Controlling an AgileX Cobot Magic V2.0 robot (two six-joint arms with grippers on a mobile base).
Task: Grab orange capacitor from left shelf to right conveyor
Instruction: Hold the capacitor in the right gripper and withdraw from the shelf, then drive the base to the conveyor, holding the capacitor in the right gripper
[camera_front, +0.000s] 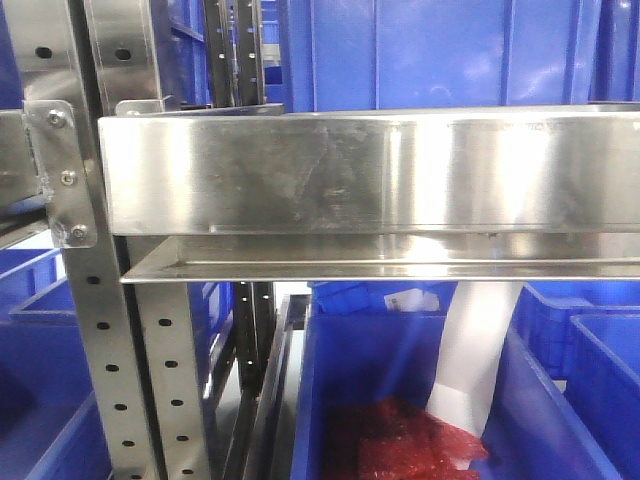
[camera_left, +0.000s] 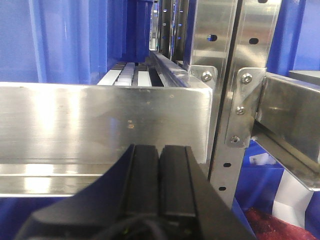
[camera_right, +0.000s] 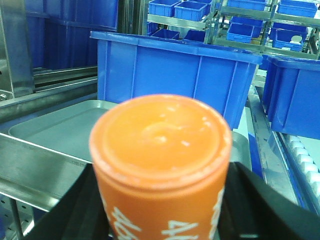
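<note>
The orange capacitor (camera_right: 161, 150), with a flat top and white "4680" print, fills the right wrist view. My right gripper (camera_right: 162, 212) is shut on it, with black fingers (camera_right: 75, 207) on both sides of the cylinder. The steel shelf (camera_front: 350, 170) with its tall shiny front lip spans the front view and also shows in the left wrist view (camera_left: 75, 120). My left gripper (camera_left: 160, 152) is shut and empty, just in front of and below that lip. The conveyor is in view at the right edge of the right wrist view.
A shallow silver tray (camera_right: 55, 125) lies behind a steel lip beyond the capacitor, with large blue bins (camera_right: 170, 70) behind it. Perforated uprights (camera_left: 240, 100) stand right of the left gripper. Below the shelf, a blue bin (camera_front: 330, 400) holds red material and a white strip (camera_front: 475, 350).
</note>
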